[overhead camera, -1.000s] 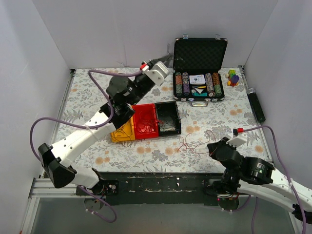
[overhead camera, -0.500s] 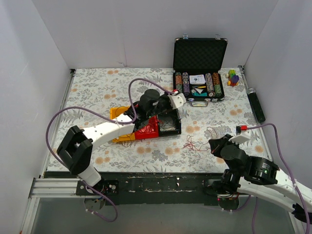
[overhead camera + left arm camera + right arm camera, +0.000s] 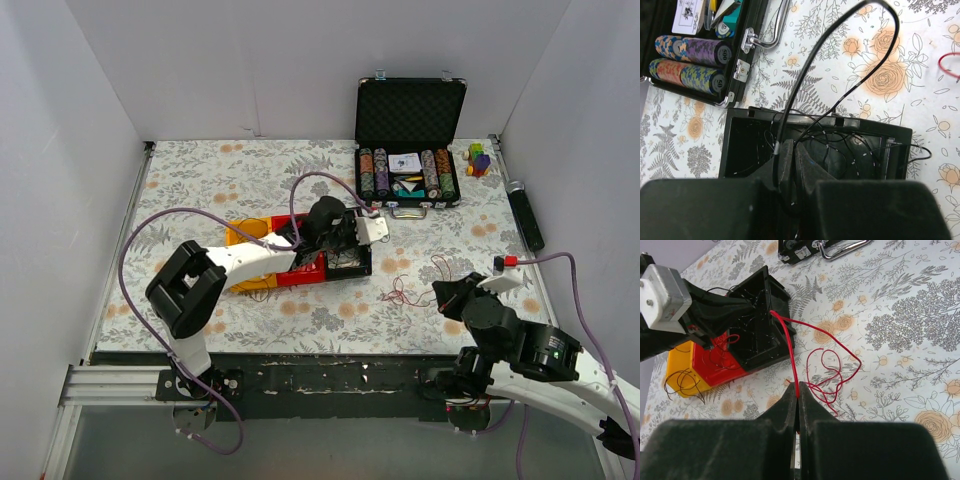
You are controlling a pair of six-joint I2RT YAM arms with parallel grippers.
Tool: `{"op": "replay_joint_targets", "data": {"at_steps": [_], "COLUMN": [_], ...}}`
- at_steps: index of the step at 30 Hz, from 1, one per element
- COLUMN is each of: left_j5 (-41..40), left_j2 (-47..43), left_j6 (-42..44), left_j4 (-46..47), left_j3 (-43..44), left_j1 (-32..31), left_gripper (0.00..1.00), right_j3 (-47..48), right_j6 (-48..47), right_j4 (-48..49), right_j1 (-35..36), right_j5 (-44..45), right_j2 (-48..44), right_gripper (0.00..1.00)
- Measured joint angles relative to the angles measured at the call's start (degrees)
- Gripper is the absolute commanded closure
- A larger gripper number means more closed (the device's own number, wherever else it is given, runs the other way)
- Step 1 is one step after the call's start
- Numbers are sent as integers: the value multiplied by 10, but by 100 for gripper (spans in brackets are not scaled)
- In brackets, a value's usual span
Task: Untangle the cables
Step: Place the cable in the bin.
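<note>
The cables are thin wires. A red cable [image 3: 783,335] runs from the floral table into my right gripper [image 3: 798,390], which is shut on it. The rest of it lies in loose loops [image 3: 402,291] on the table beside my right gripper [image 3: 447,293]. My left gripper [image 3: 794,145] hovers over the black bin [image 3: 735,145], shut on a black cable [image 3: 812,60] that arches up in a tall loop. More black strands lie coiled inside that bin. In the top view my left gripper [image 3: 347,243] is above the black bin [image 3: 362,268].
A red bin [image 3: 715,365] and a yellow bin [image 3: 677,370] adjoin the black one, each holding thin wires. An open poker chip case [image 3: 410,150] stands at the back right, with a small colourful toy [image 3: 480,160] and a dark cylinder [image 3: 526,215] near the right wall.
My left arm swung from the back of the table down over the black bin. My right gripper rose slightly, pulling the red cable with it.
</note>
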Motion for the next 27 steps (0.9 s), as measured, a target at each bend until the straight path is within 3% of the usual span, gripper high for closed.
{"op": "replay_joint_targets", "data": {"at_steps": [3,10,14,27], "left_j5": [-7,-11,21,184], "left_j2": [13,22,16,33], "left_j6": [-9,-35,-47,-96], "left_j4": [-19,-80,-146,-353], "left_j3": [16,68,101,251], "left_j1": [0,5,23,111], "left_gripper": [85,41,34,32], "right_j3": [4,5,5,6], "right_j6": [-9,-24,-31,-47], "right_j4": [3,4,10,34], "right_j1": [0,0,0,0], "right_j5": [2,2,1,-13], "right_j2": [0,2,7,45], "right_gripper": [99,99,99,99]}}
